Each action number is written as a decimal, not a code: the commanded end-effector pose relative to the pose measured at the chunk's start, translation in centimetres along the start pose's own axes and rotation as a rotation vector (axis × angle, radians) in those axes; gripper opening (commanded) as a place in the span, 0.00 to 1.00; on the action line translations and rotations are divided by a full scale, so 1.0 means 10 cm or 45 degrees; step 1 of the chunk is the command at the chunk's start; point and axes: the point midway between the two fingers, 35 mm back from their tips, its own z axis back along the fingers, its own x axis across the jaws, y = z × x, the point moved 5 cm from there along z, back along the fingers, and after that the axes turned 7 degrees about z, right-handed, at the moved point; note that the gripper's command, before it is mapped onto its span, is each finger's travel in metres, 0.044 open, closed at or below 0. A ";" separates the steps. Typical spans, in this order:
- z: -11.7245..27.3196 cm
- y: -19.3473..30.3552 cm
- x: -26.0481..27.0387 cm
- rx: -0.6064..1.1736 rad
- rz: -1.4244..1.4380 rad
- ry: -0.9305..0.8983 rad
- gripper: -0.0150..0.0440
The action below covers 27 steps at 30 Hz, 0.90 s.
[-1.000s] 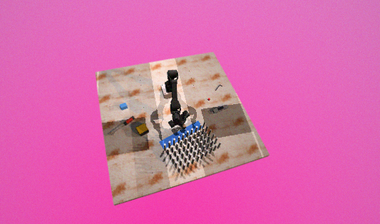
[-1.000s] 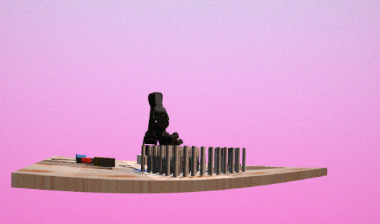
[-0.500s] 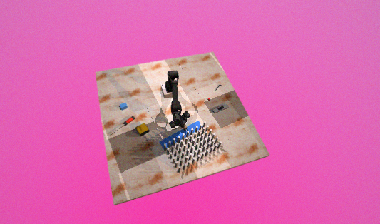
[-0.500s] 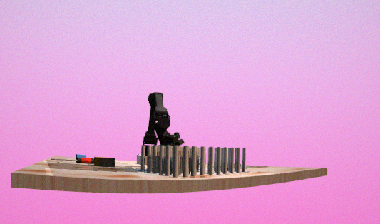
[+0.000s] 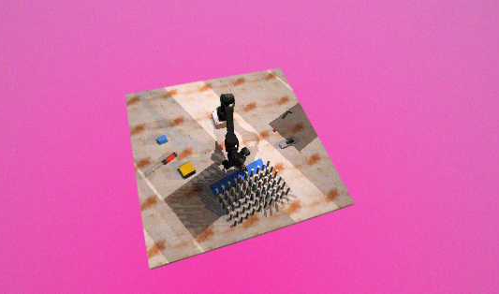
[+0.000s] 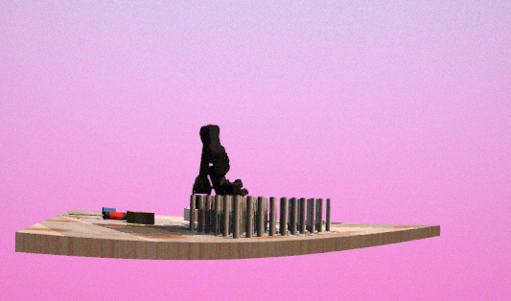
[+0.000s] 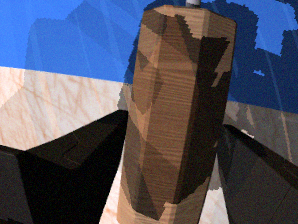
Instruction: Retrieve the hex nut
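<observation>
My gripper (image 7: 173, 127) is shut on the wooden handle (image 7: 170, 90) of a tool, whose thin metal shaft (image 7: 193, 2) runs out of the top of the wrist view. In the top view the gripper (image 5: 240, 165) is over the blue taped strip (image 5: 221, 184) (image 7: 65, 55), at the near edge of the spacer field. The metal spacers (image 5: 255, 192) (image 6: 249, 216) stand upright in rows. The tool's tip is hidden, and I cannot make out the hex nut in any view.
A screwdriver with a red handle (image 5: 169, 158) (image 6: 115, 216), a yellow block (image 5: 186, 169) (image 6: 140, 218) and a blue block (image 5: 162, 139) lie left of the strip. On the right are a grey knife-like object (image 5: 287, 143), a small red ball (image 5: 274, 130) and a dark bent key (image 5: 286, 114).
</observation>
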 end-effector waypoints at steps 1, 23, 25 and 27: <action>-0.04 0.01 -0.01 0.001 -0.003 0.002 0.25; -0.10 0.09 -0.01 0.001 -0.003 0.002 0.25; -0.09 0.10 -0.01 0.002 -0.003 0.002 0.25; -0.09 0.11 -0.01 0.002 -0.003 0.002 0.25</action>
